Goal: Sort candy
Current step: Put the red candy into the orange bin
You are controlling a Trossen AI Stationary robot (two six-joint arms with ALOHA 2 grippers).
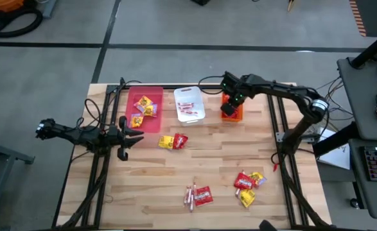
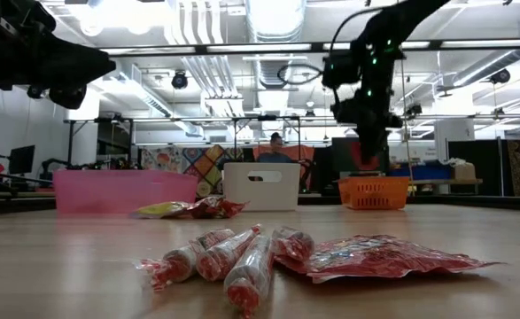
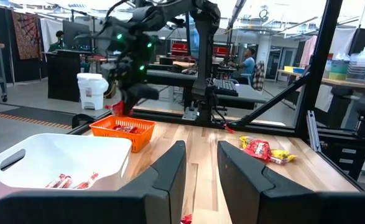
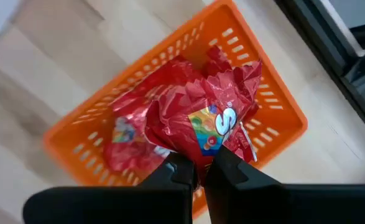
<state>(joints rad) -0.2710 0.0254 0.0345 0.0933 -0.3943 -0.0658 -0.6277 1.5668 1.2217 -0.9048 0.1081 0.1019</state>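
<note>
My right gripper (image 4: 199,167) is over the orange bin (image 1: 234,114), shut on a red square packet (image 4: 208,119); more red packets (image 4: 125,138) lie in that bin. The white bin (image 1: 189,104) holds pinkish-red sticks and the pink bin (image 1: 144,109) holds yellow packets. Loose candy lies flat on the table: a yellow and a red packet (image 1: 173,141), sticks beside a red packet (image 1: 198,195), and red and yellow packets (image 1: 248,183). My left gripper (image 1: 131,136) waits open at the table's left, beside the pink bin, touching nothing. My right gripper pinches the red packet by a crumpled edge (image 4: 198,155) between its two fingers, coming from above and pointing down. The packet hangs below the fingers over the orange bin. Whether it touches the packets lying in the bin, I cannot tell.
The three bins stand in a row along the table's far edge. Black frame rails (image 1: 279,138) run along the left and right sides. Bare wood lies in the table's middle between the candy piles. A person sits in the room beyond the table (image 2: 275,146).
</note>
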